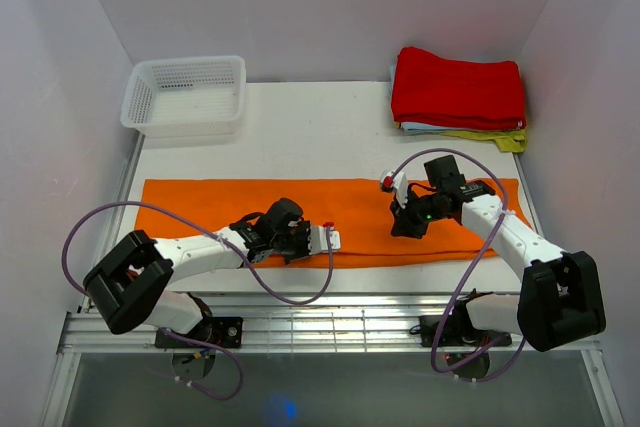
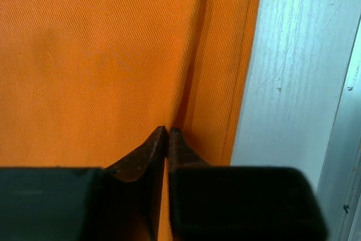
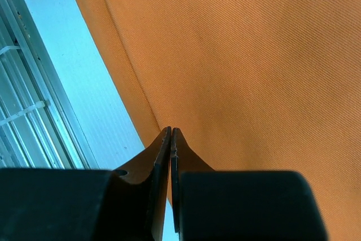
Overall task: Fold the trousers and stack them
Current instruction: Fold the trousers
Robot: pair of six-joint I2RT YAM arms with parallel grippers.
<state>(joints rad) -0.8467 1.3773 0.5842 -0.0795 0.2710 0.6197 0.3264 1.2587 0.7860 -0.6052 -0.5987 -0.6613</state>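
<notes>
The orange trousers (image 1: 330, 217) lie flat in a long strip across the table, left to right. My left gripper (image 1: 300, 239) is shut, low over the strip's front edge near its middle. In the left wrist view its closed tips (image 2: 168, 131) rest where a seam of the trousers (image 2: 84, 55) runs down to them. My right gripper (image 1: 410, 225) is shut over the middle of the strip's width further right. In the right wrist view its closed tips (image 3: 171, 131) show just inside the cloth's edge (image 3: 254, 55). No cloth shows between either pair of fingers.
A white basket (image 1: 185, 94) stands at the back left. A stack of folded cloths with a red one (image 1: 458, 87) on top sits at the back right. White walls close in both sides. A metal rail (image 1: 330, 322) runs along the table's front edge.
</notes>
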